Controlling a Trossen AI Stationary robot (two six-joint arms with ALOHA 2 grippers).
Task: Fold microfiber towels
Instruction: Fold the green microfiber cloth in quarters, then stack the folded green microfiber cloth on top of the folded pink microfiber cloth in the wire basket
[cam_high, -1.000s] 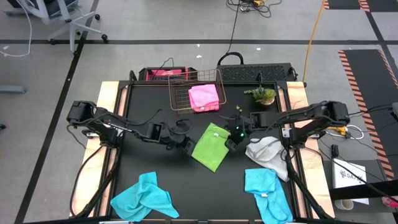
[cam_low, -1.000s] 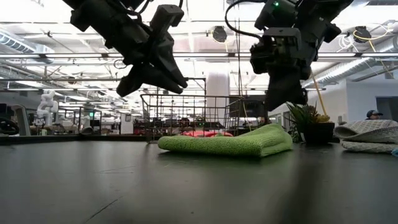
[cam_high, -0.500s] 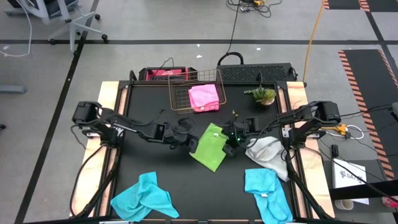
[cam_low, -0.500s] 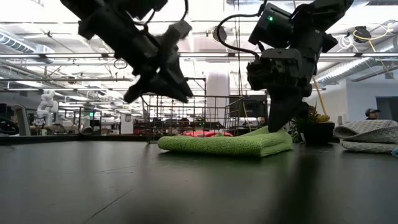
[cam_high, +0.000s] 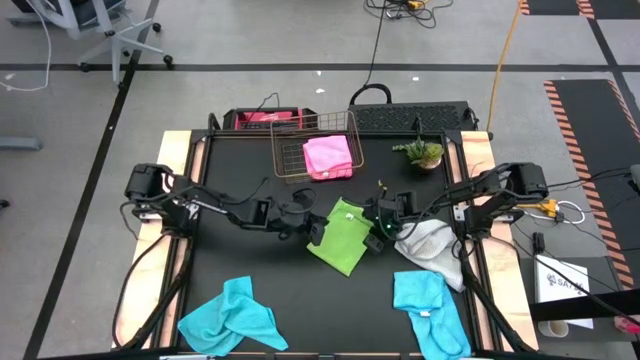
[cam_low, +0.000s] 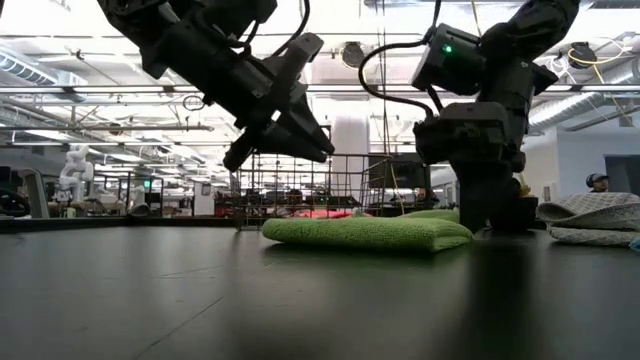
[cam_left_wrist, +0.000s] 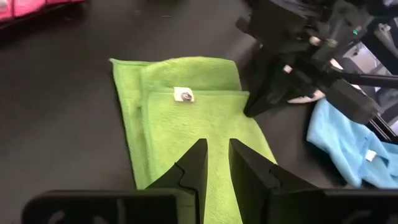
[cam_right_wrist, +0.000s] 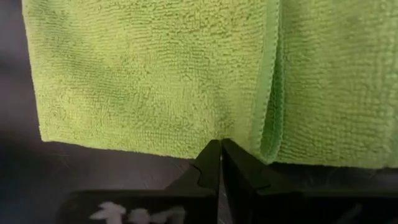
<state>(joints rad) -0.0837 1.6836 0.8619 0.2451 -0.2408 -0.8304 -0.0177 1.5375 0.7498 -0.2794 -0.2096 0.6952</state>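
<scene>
Five towels are spread about the black desk (cam_high: 250, 280). Going from the left: a turquoise towel (cam_high: 230, 317) lies rumpled near the front left corner, well apart from the rest. The left gripper (cam_high: 317, 229) hangs well above the left edge of the lime green towel (cam_high: 340, 236); its fingers (cam_left_wrist: 196, 167) are parted by a narrow gap and hold nothing (from its own wrist view the green cloth shows straight through the gap). That green towel lies folded flat in the middle of the desk, with a small white tag (cam_left_wrist: 183, 94) on its upper layer. Behind it, at the back of the desk, the pink towel (cam_high: 328, 157) rests folded in the copper wire basket (cam_high: 288, 155). At the green towel's right edge the right gripper (cam_high: 381, 229) is down at the desk surface, its fingers (cam_right_wrist: 208, 167) pressed together, tips right at the hem of the cloth; I cannot tell whether any fabric is caught between them. Farther right, the light grey towel (cam_high: 435, 248) sits crumpled at the desk's right edge, a small potted plant (cam_high: 422, 153) behind it, and a second turquoise towel (cam_high: 428, 312) lies near the front right corner.
</scene>
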